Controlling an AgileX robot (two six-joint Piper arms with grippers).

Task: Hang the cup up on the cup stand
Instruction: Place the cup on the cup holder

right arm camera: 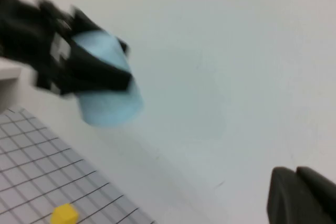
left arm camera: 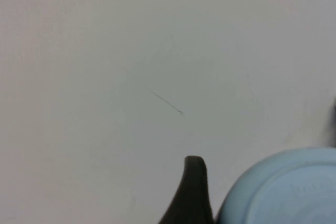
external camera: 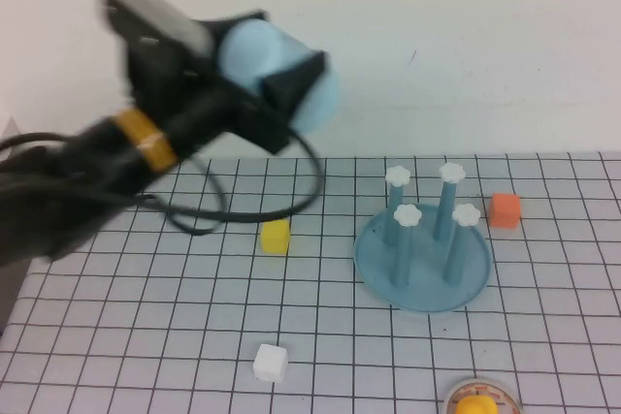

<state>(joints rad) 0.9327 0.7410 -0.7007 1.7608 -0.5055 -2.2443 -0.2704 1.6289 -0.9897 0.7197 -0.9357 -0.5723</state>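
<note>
Left gripper (external camera: 277, 79) raised high over the counter's (external camera: 126, 327) left side, clamped on the cup (external camera: 281, 70). Cup airborne, well apart from the cup stand (external camera: 423, 261), which sits right of centre. Right gripper (right arm camera: 302, 195): fingers pressed together, holding nothing, raised above the counter.

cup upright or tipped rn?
Tipped: the light blue plastic cup is held upside down, tilted, in the left gripper, high above the grid table; right gripper idle.
</note>
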